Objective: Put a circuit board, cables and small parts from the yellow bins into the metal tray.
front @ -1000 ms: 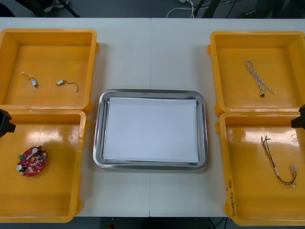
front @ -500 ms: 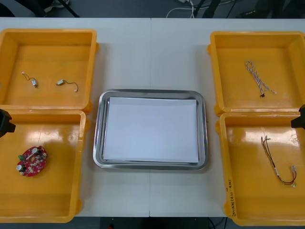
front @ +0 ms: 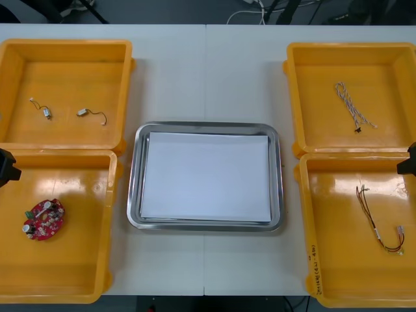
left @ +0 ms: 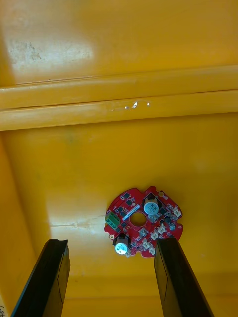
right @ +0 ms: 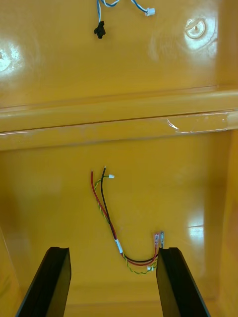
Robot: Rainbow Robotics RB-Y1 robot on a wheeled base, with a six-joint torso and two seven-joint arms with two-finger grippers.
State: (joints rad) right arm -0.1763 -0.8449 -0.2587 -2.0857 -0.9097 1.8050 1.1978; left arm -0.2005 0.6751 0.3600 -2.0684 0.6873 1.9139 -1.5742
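From above, the table [front: 208,71] carries four yellow bins, two at each side, and one metal tray [front: 133,188] between them, white inside with nothing lying in it. The far left bin [front: 65,45] holds two small metal parts [front: 45,112], well apart, each with a thin wire. The near left bin [front: 110,221] holds one round red circuit board [front: 43,219] toward its outer side. The far right bin [front: 351,47] holds one blue and white cable [front: 353,107], and the near right bin [front: 305,227] holds one red, black and yellow cable [front: 377,218]. A black bit of the left arm [front: 5,168] shows at the near left bin's outer far corner and a bit of the right arm [front: 409,160] at the near right bin's. In the right wrist view, the right gripper [right: 113,249] is released, its two fingers [right: 54,282] spread wide and grasping nothing; the one cable lies on the bin floor between and beyond them, its plug end close by one finger. In the left wrist view, the left gripper [left: 110,241] is likewise spread and bare; the single board lies flat on the bin floor between its fingers [left: 52,282], nearer to one.
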